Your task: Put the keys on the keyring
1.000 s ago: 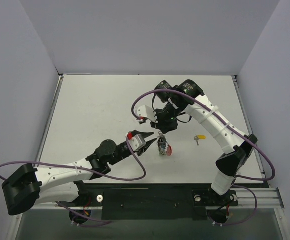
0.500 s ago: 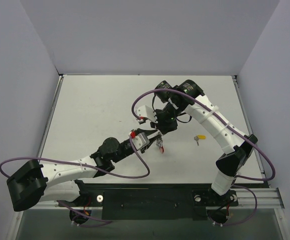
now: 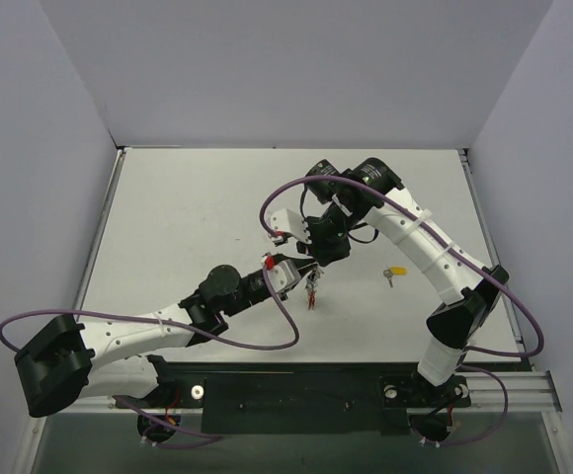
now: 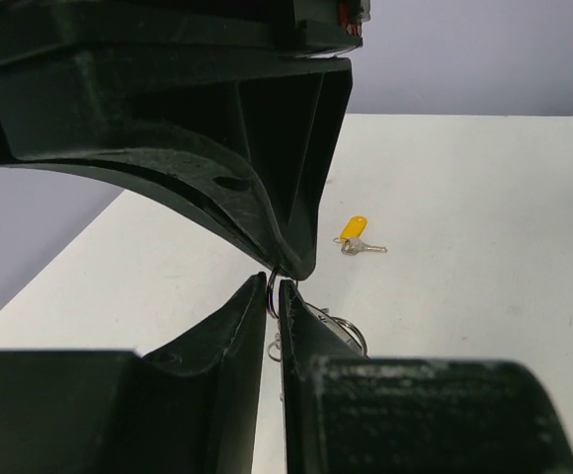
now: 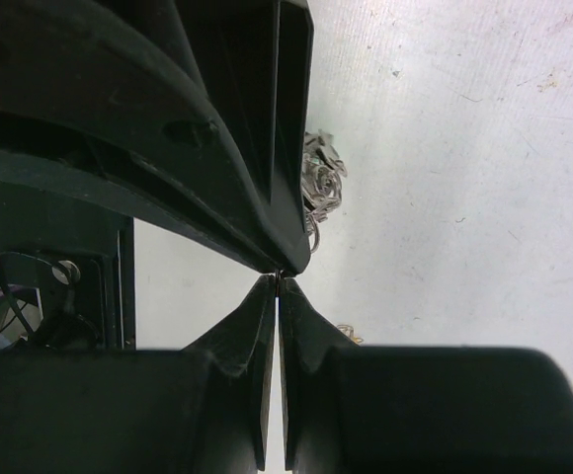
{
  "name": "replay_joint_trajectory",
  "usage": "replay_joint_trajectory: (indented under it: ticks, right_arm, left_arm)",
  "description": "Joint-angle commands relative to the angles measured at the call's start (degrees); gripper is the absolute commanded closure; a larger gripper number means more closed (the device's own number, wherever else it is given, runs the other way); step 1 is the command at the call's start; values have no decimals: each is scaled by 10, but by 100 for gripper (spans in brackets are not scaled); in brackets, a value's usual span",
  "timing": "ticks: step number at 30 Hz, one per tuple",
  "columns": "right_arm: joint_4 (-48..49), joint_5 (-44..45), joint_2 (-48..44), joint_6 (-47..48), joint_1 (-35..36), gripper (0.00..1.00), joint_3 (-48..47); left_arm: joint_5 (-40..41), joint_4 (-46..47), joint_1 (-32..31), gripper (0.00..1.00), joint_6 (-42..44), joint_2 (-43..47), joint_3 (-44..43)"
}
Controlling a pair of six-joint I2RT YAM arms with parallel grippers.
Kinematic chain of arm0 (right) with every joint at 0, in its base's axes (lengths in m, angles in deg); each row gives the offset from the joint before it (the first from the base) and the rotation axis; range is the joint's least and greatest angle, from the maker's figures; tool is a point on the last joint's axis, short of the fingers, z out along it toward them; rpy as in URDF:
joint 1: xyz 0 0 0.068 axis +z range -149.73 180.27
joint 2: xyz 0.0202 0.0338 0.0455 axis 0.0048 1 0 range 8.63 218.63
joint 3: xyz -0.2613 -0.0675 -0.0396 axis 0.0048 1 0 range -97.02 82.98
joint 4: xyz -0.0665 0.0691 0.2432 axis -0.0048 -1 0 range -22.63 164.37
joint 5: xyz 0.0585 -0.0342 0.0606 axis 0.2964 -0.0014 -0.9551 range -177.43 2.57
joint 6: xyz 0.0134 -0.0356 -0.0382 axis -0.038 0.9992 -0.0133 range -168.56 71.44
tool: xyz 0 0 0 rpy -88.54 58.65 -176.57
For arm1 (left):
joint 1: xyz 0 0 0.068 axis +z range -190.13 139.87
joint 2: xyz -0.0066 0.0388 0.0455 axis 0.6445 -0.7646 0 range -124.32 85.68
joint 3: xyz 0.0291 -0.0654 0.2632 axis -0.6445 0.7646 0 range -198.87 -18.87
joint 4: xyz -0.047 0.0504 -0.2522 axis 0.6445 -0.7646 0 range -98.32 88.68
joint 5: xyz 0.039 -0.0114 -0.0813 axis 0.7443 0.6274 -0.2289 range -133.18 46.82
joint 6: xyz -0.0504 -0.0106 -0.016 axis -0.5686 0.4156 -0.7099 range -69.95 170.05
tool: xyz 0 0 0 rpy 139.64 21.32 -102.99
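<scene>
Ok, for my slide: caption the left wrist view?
Left gripper straddles the keyring; yellow-capped key lies on the table beyond.

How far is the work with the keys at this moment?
Done: several keys seem to hang in a bunch from the keyring. In hand: the left end effector and the right end effector both pinch the keyring, holding it above the table. Left: the yellow key lies alone on the table, not yet threaded on.
</scene>
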Motion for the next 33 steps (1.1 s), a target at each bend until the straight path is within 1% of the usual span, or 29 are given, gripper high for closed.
replay_joint_trajectory:
  ticks: [1,9,11,12,13,17,22,23,24,25,26,27,28,29,32,33]
  right_arm:
    - [-151,-14,-1,0,4,100,-22]
    - [-151,-15,0,-1,4,100,-23]
    - [-151,-16,1,-1,4,100,-24]
    - [-151,-17,1,-1,5,100,-24]
    - [-152,-17,1,-1,4,100,-24]
    - [-152,-21,1,0,5,100,-21]
    - [-144,-34,2,-5,0,100,-17]
    - [-140,-43,1,-10,-5,99,-18]
    - [-135,-47,1,-17,-7,90,-19]
    - [-130,-60,-1,-21,-19,80,-21]
    - [-127,-68,-2,-22,-23,68,-21]
    - [-123,-87,-8,-21,-37,66,-21]
    - [-122,-97,-12,-21,-47,61,-20]
    - [-112,-113,-20,-21,-61,59,-14]
    - [-71,-169,-64,-5,-100,57,25]
    - [-39,-184,-78,7,-107,57,65]
  left_arm:
    - [-15,-32,6,80,14,5,-30]
    - [-23,-45,8,79,16,10,-33]
    - [-27,-45,7,86,12,8,-36]
    - [-29,-46,8,99,11,7,-36]
    - [-30,-44,9,100,8,5,-37]
    - [-25,-31,11,100,-18,8,-31]
    - [5,1,13,100,-92,25,-14]
    - [13,15,15,100,-103,29,-6]
    - [13,24,16,100,-125,34,-1]
    - [13,44,20,100,-129,39,10]
    - [13,53,21,100,-156,44,15]
    - [14,70,22,100,-164,47,25]
    - [19,78,22,100,-180,53,29]
    - [21,97,21,100,-186,56,40]
    - [31,148,24,100,-221,63,67]
    - [33,174,24,100,-226,64,73]
